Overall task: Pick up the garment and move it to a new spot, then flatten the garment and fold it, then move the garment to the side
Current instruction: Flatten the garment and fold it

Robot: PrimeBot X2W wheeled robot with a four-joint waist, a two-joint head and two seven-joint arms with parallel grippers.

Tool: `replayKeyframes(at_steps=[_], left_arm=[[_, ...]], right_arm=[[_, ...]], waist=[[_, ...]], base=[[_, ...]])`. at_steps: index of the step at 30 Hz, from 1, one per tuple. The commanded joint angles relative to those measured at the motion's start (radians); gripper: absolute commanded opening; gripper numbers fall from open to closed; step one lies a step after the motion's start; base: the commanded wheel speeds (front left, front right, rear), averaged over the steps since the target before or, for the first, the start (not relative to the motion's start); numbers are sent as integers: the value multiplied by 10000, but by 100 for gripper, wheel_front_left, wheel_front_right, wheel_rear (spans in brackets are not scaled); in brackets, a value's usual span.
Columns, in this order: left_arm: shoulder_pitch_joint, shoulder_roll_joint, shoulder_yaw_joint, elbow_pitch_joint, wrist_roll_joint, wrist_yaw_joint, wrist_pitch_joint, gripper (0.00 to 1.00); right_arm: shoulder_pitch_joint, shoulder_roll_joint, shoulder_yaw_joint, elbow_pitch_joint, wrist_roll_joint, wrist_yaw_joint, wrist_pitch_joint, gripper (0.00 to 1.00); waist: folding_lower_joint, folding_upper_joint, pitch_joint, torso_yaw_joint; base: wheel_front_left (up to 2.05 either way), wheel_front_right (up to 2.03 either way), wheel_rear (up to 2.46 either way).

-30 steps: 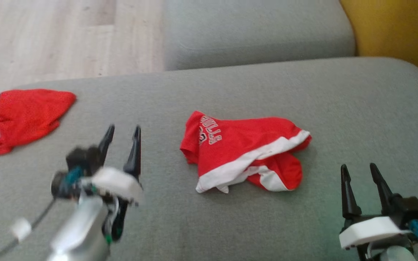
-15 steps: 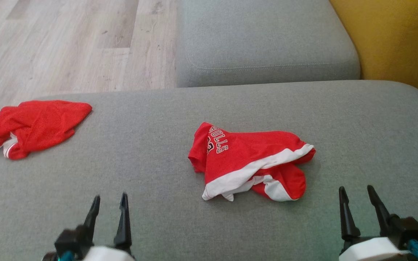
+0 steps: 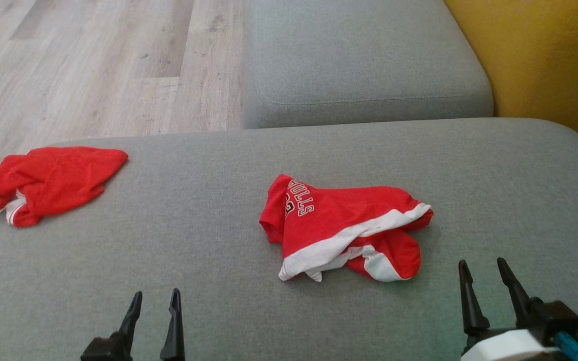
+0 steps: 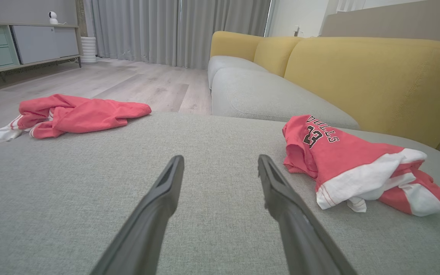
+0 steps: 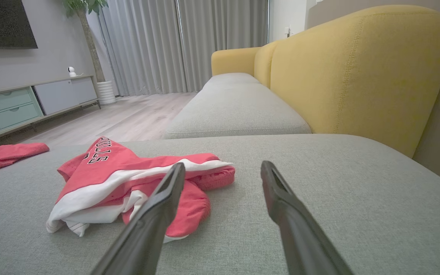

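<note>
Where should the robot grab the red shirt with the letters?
Probably the white band along the near edge of the shirt. It lies bunched in a raised fold, so it looks easy to pinch from above, coming in from the robot's side. The right gripper is nearest.

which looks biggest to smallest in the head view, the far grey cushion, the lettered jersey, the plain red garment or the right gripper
1. far grey cushion
2. lettered jersey
3. plain red garment
4. right gripper, smallest as shown, though near the camera and cut by the frame
</note>
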Motion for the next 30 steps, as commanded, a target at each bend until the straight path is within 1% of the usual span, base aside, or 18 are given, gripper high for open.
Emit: replayKeyframes(at_steps=[1, 15, 20, 22, 25, 30], left_arm=[[-394, 58, 426, -306, 109, 58, -123, 100], [-434, 60, 339, -336, 42, 92, -101, 100], [-770, 1, -37, -377, 266, -31, 81, 100], [-1051, -61, -364, -288, 491, -149, 227, 100], [-1597, -308, -990, 55, 793, -482, 548, 100], [-2595, -863, -1907, 1351, 1189, -1081, 1028, 100]], right_arm=[[-328, -68, 288, -262, 54, 75, -109, 100], [-341, -68, 264, -300, 47, 75, -109, 100], [-442, -68, 303, -372, -19, 75, -109, 100], [-525, -68, 316, -398, -77, 75, -109, 100], [-663, -68, 310, -457, -161, 75, -109, 100], [-867, -68, 400, -473, -239, 75, -109, 100]], waist=[[0, 0, -7, 0], [0, 0, 128, -51], [0, 0, 429, -251], [0, 0, 585, -366], [0, 0, 846, -559], [0, 0, 1283, -937]], base=[[0, 0, 0], [0, 0, 0], [0, 0, 0], [0, 0, 0], [0, 0, 0], [0, 0, 0]])
